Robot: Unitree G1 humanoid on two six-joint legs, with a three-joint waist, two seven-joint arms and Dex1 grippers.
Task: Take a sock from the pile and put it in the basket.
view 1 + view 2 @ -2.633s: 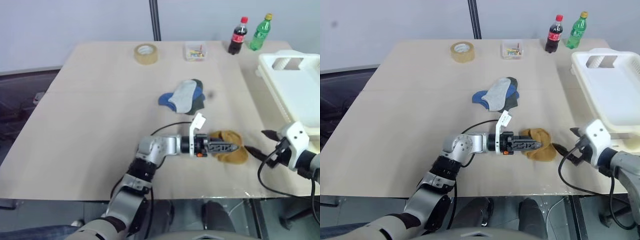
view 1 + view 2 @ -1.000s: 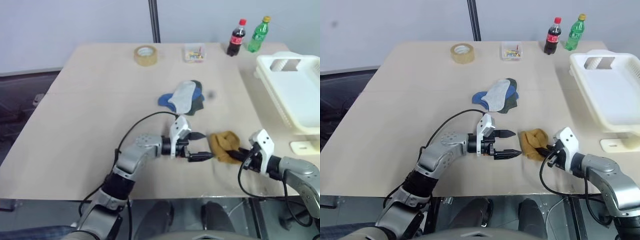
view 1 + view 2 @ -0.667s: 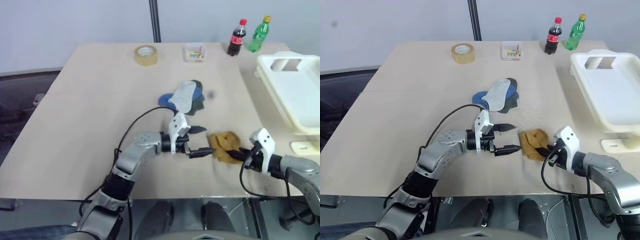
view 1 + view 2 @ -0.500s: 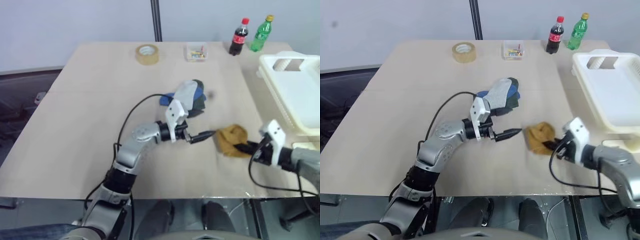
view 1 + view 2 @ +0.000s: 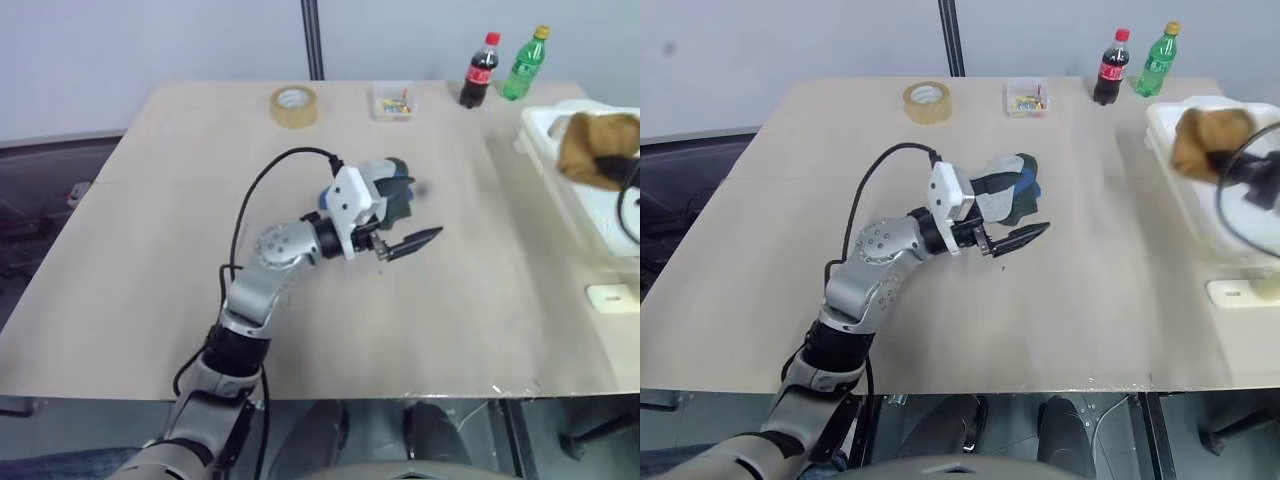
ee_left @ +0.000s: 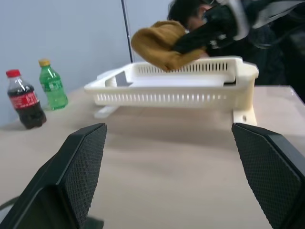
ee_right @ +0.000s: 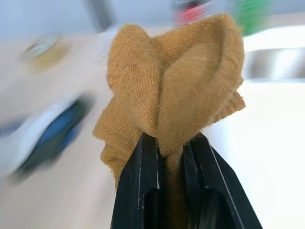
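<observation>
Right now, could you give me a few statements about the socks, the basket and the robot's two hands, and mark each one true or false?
1. The right gripper has its fingers closed on a mustard-yellow sock. True.
2. The yellow sock lies flat on the table. False: it is held up in the air at the large white slotted plastic basket.
3. The left gripper holds a blue sock. False: its fingers are open and empty.
4. A pile of blue, grey and dark socks is on the table. True.
5. The two bottles stand inside the basket. False: they stand on the table.

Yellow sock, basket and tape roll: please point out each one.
yellow sock (image 7: 176, 76): right wrist view, bunched middle.
basket (image 6: 167, 98): left wrist view, slotted side wall.
tape roll (image 5: 293, 106): left eye view, its ring.
</observation>
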